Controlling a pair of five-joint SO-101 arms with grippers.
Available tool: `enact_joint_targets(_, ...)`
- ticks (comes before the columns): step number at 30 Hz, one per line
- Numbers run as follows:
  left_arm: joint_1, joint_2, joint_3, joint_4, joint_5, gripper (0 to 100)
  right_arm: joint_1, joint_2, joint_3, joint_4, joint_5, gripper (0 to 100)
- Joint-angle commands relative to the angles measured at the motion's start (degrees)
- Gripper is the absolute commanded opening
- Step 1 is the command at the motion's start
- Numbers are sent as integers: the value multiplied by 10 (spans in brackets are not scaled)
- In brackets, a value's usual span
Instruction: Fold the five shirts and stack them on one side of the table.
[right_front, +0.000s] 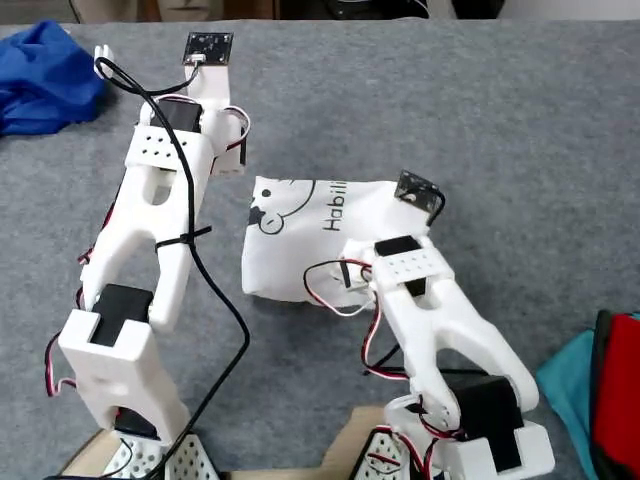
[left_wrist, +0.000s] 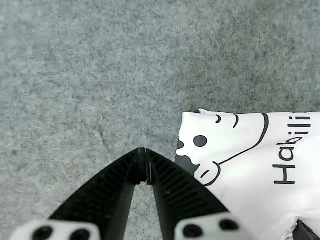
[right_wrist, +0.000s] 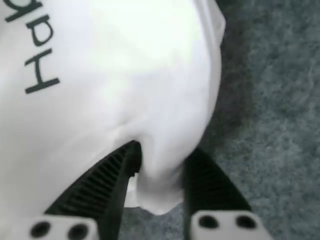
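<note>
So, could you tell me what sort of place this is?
Probably a robotics lab bench: left arm and right arm at a grey felt-covered table, with a white shirt for folding.

A grey, felt-like covering spreads across the whole surface (right_front: 540, 120); beyond its far edge, indistinct brown shapes (right_front: 180, 8)

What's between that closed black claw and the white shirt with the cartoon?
Nothing but bare grey table cover; the left wrist view shows a narrow strip of it separating the shut left gripper from the white shirt.
</note>
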Motion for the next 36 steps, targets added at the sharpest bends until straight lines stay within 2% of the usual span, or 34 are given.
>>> enact_joint_targets(1, 5, -5, -3, -11, -4, 22, 21, -10, -16, 5, 18, 11)
enact_joint_targets(5, 5, -5, -3, -11, -4, 23, 66, -10, -37, 5, 52, 6)
enact_joint_targets(14, 5, -5, -3, -11, -4, 23, 161, -10, -94, 0, 283, 6)
enact_joint_targets(18, 4, -5, -3, -11, -4, 23, 177, -10, -118, -1, 374, 8)
enact_joint_targets(23, 4, -5, -3, -11, -4, 21, 179, -9, -120, -35, 446, 9)
enact_joint_targets(25, 4, -5, -3, -11, -4, 21, 179, -9, -120, -50, 463, 30)
enact_joint_targets(32, 4, -5, -3, -11, -4, 20, 180, -14, -120, -53, 465, 277)
enact_joint_targets(36, 4, -5, -3, -11, -4, 20, 181, -15, -123, -52, 463, 300)
